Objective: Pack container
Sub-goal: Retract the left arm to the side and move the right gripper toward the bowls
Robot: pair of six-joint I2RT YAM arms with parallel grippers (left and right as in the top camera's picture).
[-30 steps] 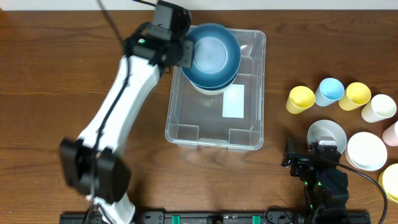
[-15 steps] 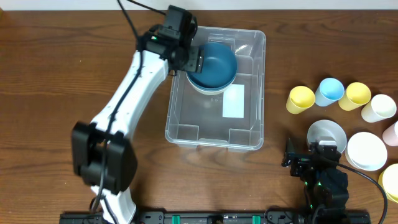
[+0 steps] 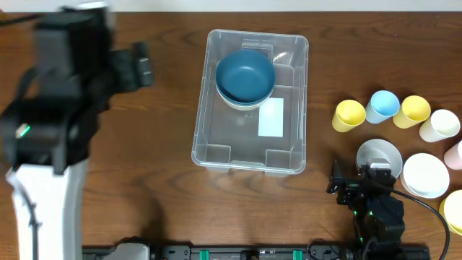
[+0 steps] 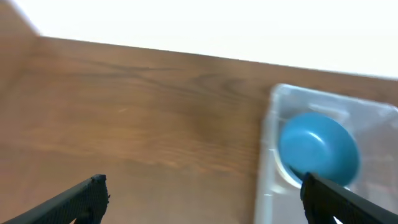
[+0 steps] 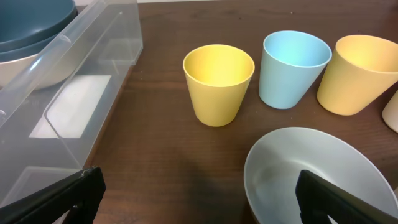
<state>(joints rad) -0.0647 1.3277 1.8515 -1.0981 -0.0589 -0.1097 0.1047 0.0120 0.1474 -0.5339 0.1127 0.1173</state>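
Container (image 3: 231,141) stands on the table (image 3: 159,202), midway across and nearer the far edge. Packed so far: two blue bowls (image 3: 245,72) nested on a pale bowl (image 5: 25,71) at its far end; the rest of its floor is bare. Outstanding, by the table's right edge: grey bowl (image 3: 379,155), white bowl (image 3: 426,175), yellow cup (image 3: 350,114), blue cup (image 3: 382,105), further cups. Left gripper (image 4: 204,183) and right gripper (image 5: 199,186): fingers spread, empty. Assessment: early stage.

Bright, even light from above; shadows on the counter (image 3: 144,188) are soft. Overhead view: left arm (image 3: 50,108) smeared and out of focus — the rest sharp. Left wrist view soft throughout, top band blown white. Right wrist view crisp — faint glare on the container (image 5: 68,68) wall.
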